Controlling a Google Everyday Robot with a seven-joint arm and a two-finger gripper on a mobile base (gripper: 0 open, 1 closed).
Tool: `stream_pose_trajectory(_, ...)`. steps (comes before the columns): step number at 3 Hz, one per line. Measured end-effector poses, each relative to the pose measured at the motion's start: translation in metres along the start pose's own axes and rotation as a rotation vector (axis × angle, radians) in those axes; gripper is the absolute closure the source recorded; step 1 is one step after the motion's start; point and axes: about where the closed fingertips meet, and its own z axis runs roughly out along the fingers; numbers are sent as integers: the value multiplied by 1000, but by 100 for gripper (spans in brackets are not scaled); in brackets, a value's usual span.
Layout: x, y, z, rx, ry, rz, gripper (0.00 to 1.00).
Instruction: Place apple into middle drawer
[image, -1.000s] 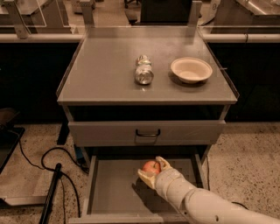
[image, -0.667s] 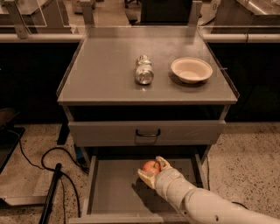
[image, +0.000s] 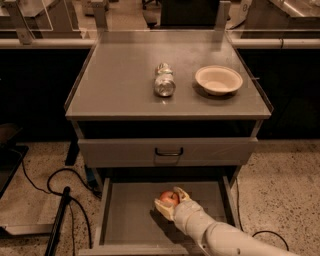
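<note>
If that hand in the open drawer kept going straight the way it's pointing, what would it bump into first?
The hand, gripping the apple, points toward the back left of the middle drawer. It would probably meet the drawer's bare floor first, or else its shadowed back; depth is unclear.

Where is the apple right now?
In the camera view, the apple is low in the middle, held in the gripper within the open middle drawer, below the drawer front with the black handle.
</note>
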Motion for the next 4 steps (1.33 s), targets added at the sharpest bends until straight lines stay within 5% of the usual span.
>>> stream_pose_trajectory(4,37,2,54,1,32,13,100)
